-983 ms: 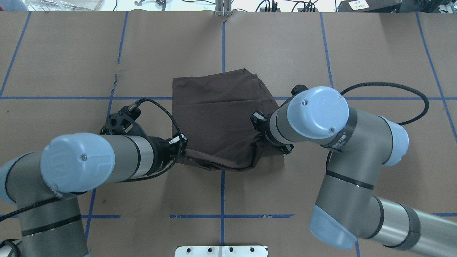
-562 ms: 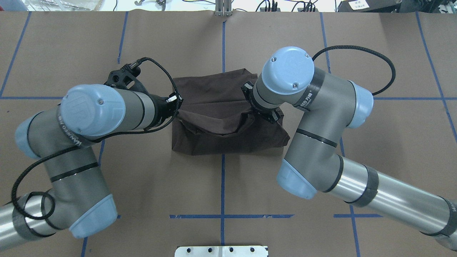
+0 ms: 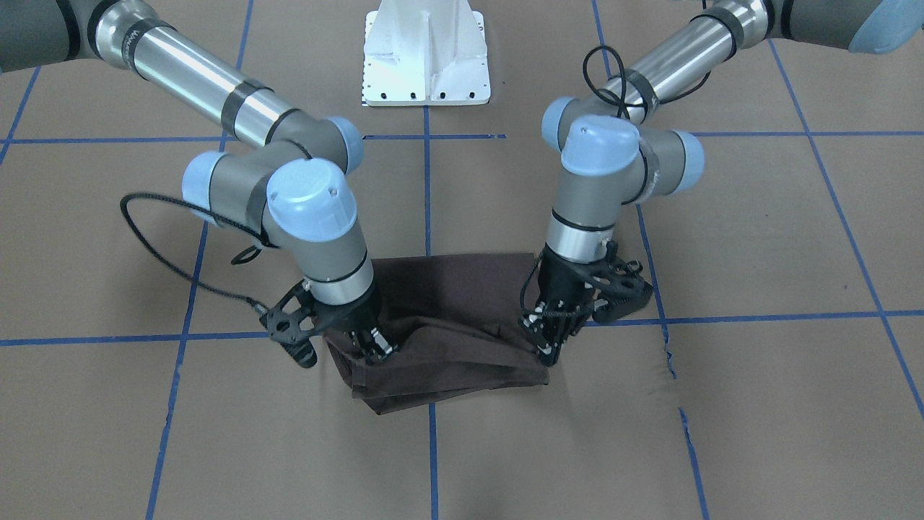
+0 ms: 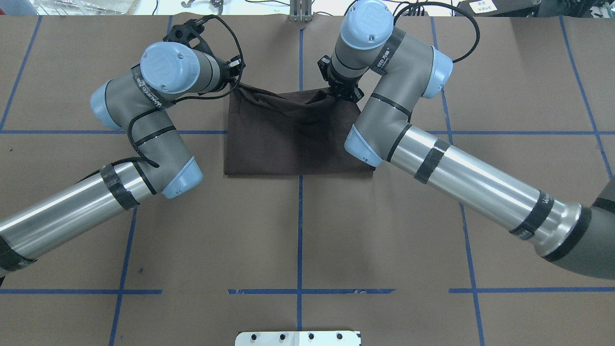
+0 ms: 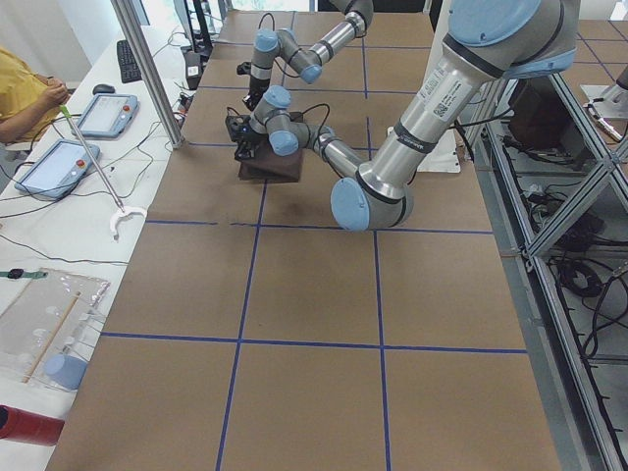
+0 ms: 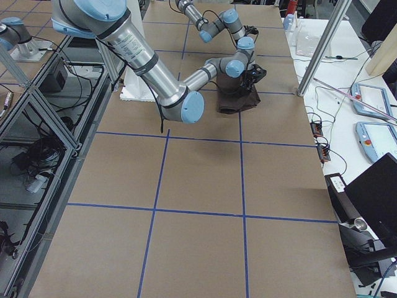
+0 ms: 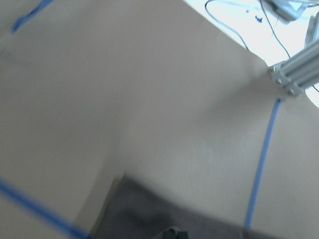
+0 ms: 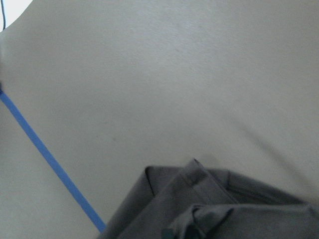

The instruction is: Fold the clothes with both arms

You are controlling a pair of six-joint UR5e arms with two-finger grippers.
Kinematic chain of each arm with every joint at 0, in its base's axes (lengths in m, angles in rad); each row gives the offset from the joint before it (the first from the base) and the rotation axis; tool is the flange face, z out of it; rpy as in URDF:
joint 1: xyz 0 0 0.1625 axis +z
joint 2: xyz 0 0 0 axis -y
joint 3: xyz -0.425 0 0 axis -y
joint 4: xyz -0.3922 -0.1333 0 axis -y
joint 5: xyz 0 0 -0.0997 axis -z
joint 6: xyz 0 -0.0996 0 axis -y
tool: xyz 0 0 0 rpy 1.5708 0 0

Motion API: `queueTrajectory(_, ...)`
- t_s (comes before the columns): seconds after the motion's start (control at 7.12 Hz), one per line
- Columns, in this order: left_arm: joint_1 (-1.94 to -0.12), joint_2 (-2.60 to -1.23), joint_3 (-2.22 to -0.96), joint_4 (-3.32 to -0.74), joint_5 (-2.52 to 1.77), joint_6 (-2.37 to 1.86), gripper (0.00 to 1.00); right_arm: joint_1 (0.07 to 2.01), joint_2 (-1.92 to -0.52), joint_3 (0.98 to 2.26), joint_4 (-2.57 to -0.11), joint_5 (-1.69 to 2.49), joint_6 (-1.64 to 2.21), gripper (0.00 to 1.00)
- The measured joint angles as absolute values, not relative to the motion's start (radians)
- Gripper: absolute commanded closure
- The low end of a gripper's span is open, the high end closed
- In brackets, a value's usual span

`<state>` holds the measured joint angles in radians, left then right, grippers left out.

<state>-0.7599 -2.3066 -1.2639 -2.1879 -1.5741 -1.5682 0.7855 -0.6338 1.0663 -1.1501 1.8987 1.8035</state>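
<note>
T-shirt (image 4: 293, 144) corners pinched by left hand (image 3: 547, 351) and right hand (image 3: 377, 348).

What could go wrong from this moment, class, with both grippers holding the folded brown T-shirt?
1. The brown T-shirt sags and bunches between the left gripper and right gripper; releasing now may leave wrinkles.
2. In the front-facing view its layers look offset at one corner, so the fold may end uneven.
</note>
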Motion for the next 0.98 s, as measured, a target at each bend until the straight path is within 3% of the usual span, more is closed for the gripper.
queueTrajectory(0.14, -0.788, -2.307, -1.218, -2.244, -1.569, -1.518, 0.00, 0.852, -0.610, 0.996, -1.095, 1.963, 1.696, 0.00)
queueTrajectory(0.42, -0.806, -2.240, -1.290, -2.272, -1.583, -1.482, 0.00, 0.959, -0.655, 1.019, -1.074, 2.113, 1.593, 0.00)
queueTrajectory(0.7, -0.831, -2.102, -1.426, -2.280, -1.673, -1.337, 0.00, 1.022, -0.843, 1.170, -1.075, 2.164, 1.456, 0.00)
queueTrajectory(0.98, -0.922, -1.866, -1.572, -2.295, -1.833, -0.997, 0.00, 1.151, -1.095, 1.287, -1.076, 2.206, 1.062, 0.00)
